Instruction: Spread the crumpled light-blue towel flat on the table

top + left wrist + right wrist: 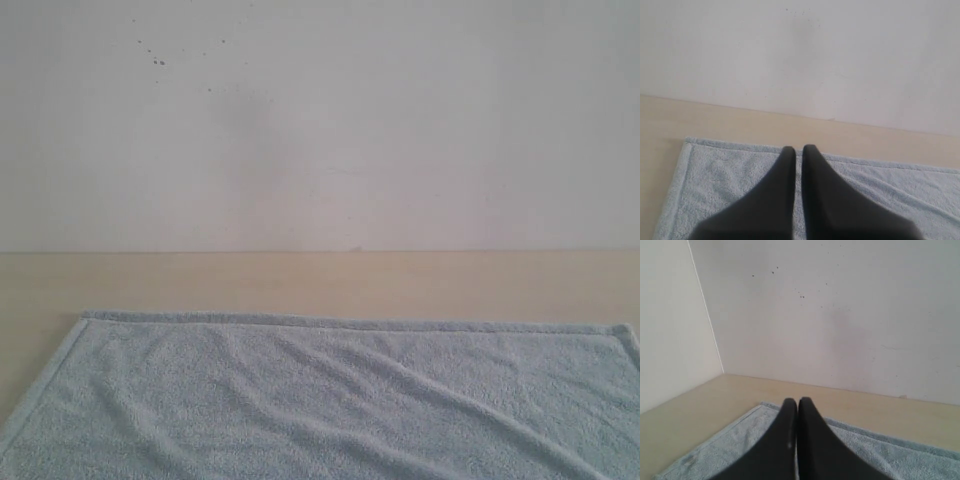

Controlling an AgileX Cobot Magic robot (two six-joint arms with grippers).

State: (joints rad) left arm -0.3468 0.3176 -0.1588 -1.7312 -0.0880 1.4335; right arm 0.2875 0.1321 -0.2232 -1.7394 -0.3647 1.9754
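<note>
The light-blue towel (330,400) lies spread out over the near part of the table (300,280), its far hemmed edge straight and both far corners showing; soft diagonal wrinkles run across it. No gripper appears in the exterior view. In the left wrist view the towel (715,180) lies under my left gripper (798,150), whose black fingers stand shut with nothing between them, raised over the cloth. My right gripper (798,402) is shut too and holds nothing, above the towel (730,445) near a hemmed corner.
A white speckled wall (320,120) rises right behind the table. A second white wall (670,320) meets it at a corner in the right wrist view. A strip of bare table (740,125) runs between the towel's far edge and the wall.
</note>
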